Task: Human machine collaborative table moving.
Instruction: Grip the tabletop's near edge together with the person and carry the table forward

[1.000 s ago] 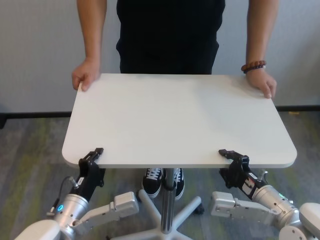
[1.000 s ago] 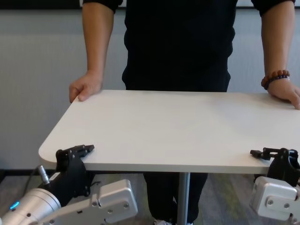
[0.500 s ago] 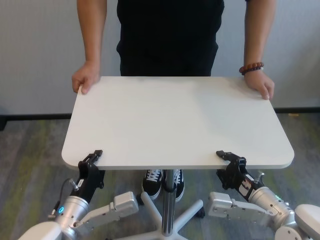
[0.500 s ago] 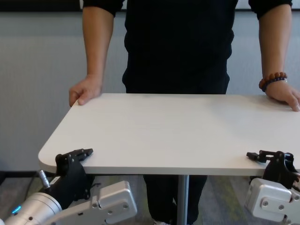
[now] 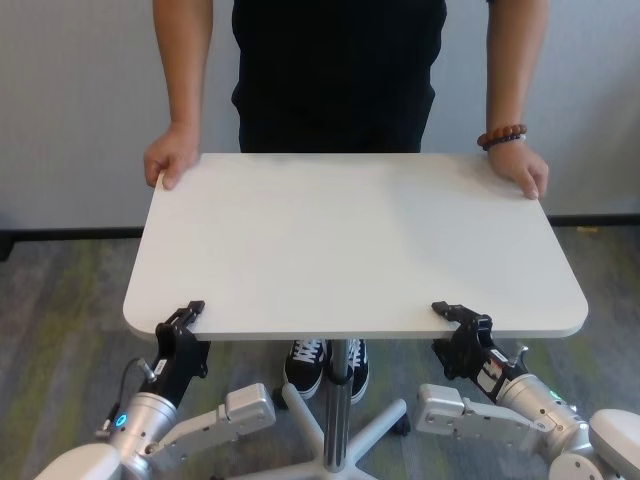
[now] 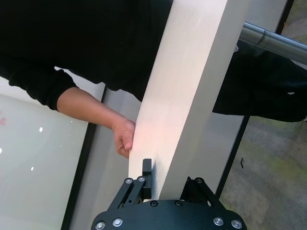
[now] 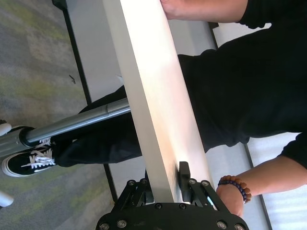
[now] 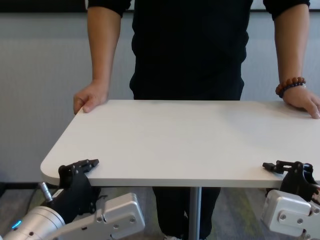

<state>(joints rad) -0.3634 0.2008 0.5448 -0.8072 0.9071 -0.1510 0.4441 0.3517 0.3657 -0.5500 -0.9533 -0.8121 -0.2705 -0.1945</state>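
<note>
The table [image 5: 350, 240] is a white rectangular top on a silver pole [image 5: 338, 400]. My left gripper [image 5: 190, 318] is shut on its near edge by the left corner, one finger [image 6: 147, 172] above the top and one below. The right gripper [image 5: 455, 318] is shut on the near edge toward the right corner, its upper finger [image 7: 183, 177] lying on the top. The human [image 5: 335, 70], in a black top, stands at the far side. One hand [image 5: 170, 155] holds the far left corner. The other hand [image 5: 522, 168], with a beaded bracelet [image 5: 503, 134], holds the far right corner.
Under the top, the white star base [image 5: 370, 430] spreads its legs on grey-green carpet. The person's black shoes [image 5: 308, 362] stand just behind the pole. A grey wall [image 5: 80, 100] closes the space behind the person.
The tabletop has shifted slightly left and a little lower in view, with my right gripper and the person's braceleted hand moving along. Over the last half second almost nothing moved.
</note>
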